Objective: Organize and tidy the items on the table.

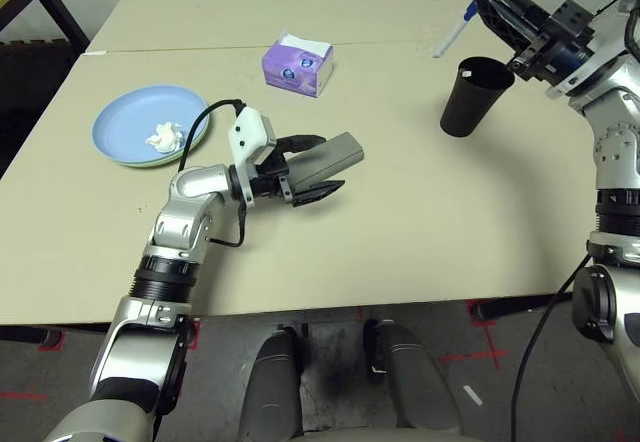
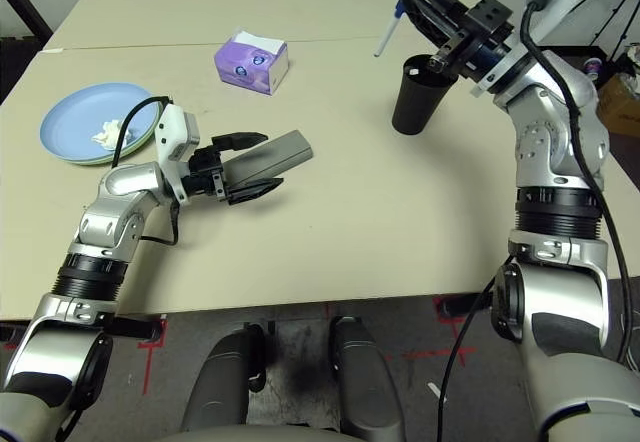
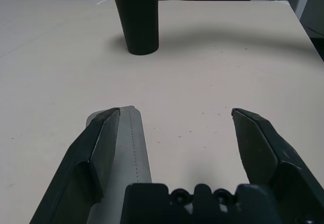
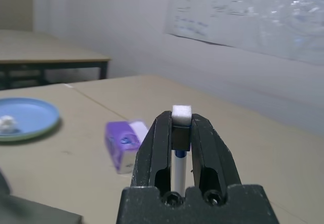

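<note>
The right gripper (image 2: pixel 420 0) is clenched on a white pen (image 2: pixel 387 32), held above the black cup (image 2: pixel 414 94), which stands at about two o'clock on the table (image 2: pixel 400 202). If the pen is tilted at release, it may miss the rim. The left gripper (image 2: pixel 245 165), jaws spread wide, sits around the grey glasses case (image 2: pixel 275 152) near the centre without gripping it.

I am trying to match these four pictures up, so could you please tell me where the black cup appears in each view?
Left eye view: the cup stands upper right, just below the right hand.
Right eye view: upper right of centre.
Left wrist view: top, left of centre.
Right wrist view: not in it.
Shared landmark: the purple tissue box, left of the cup in both eye views.
</note>
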